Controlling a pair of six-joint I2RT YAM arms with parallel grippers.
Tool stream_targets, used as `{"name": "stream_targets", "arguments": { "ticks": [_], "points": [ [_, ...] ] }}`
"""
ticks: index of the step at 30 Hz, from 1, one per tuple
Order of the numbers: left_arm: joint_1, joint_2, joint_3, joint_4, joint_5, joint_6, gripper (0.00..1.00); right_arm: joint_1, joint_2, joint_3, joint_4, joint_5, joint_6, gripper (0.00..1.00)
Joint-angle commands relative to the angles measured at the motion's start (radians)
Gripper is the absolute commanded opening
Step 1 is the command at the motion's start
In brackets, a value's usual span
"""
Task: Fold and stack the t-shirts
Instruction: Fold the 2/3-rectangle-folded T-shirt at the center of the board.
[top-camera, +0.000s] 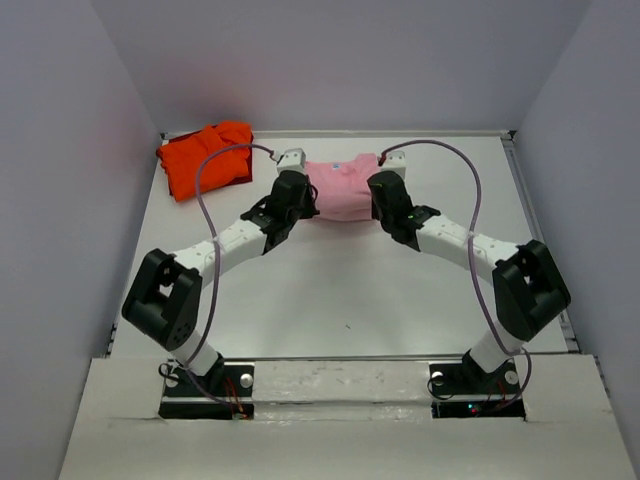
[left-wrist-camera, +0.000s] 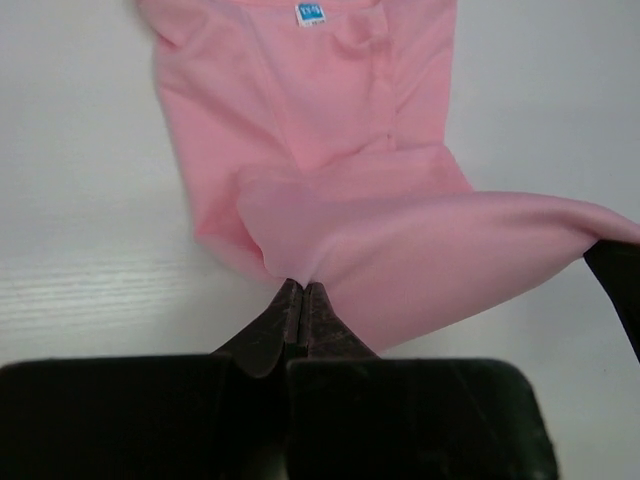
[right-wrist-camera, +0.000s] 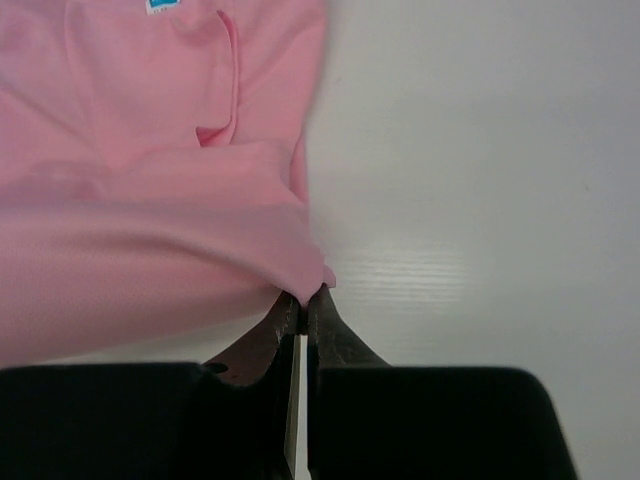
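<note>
pink t-shirt (top-camera: 341, 192): lies on the white table (top-camera: 340, 300), toward the far side and about midway across, between the two grippers.
shirt layout: the neck end points away from the arm bases; a small blue label (left-wrist-camera: 310, 13) shows at the neck in both wrist views.
lifted edge: the near edge of the cloth is raised off the table and pulled into a smooth band that runs from one gripper to the other; the rest of the shirt lies flat beyond it.
left gripper (left-wrist-camera: 303, 291): jaws pressed together, pinching a gathered point of the pink cloth at the left end of the raised band.
right gripper (right-wrist-camera: 303, 296): jaws nearly together with only a thin slit between them, clamped on the right corner of the same raised band.
dark shape at the right edge of the left wrist view: probably a finger of the right gripper, where the pink band ends; too little of it shows to be sure.
arms: both reach in from the near corners and meet the shirt from either side, each with a cable looping over it.
orange-red t-shirt (top-camera: 205, 158): lies folded in a rough square at the far left corner of the table, apart from the pink one and untouched by either gripper.
</note>
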Motion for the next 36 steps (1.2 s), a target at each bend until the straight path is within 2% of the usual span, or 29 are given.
{"name": "stream_targets", "arguments": {
  "ticks": [1, 8, 16, 21, 24, 29, 30, 36],
  "points": [
    [-0.045, -0.130, -0.090, 0.047, -0.027, -0.041, 0.00, 0.017, -0.136, -0.104, 0.006, 0.006, 0.079, 0.00],
    [-0.189, -0.288, -0.263, 0.045, -0.108, -0.132, 0.00, 0.149, -0.331, -0.267, -0.086, 0.053, 0.174, 0.00],
    [-0.367, -0.499, -0.415, -0.015, -0.216, -0.268, 0.00, 0.359, -0.552, -0.386, -0.316, 0.133, 0.390, 0.00],
    [-0.396, -0.591, -0.428, -0.080, -0.289, -0.290, 0.00, 0.380, -0.616, -0.383, -0.385, 0.188, 0.433, 0.00],
    [-0.395, -0.596, -0.397, -0.104, -0.369, -0.255, 0.00, 0.380, -0.586, -0.348, -0.378, 0.270, 0.398, 0.00],
    [-0.357, -0.515, -0.310, -0.090, -0.423, -0.178, 0.00, 0.380, -0.392, -0.236, -0.280, 0.403, 0.289, 0.00],
    [-0.338, -0.495, -0.294, -0.087, -0.400, -0.169, 0.00, 0.380, -0.366, -0.225, -0.197, 0.401, 0.234, 0.00],
    [-0.186, -0.331, -0.224, 0.026, -0.308, -0.083, 0.00, 0.216, -0.127, -0.106, 0.048, 0.254, 0.075, 0.00]
  ]
}}
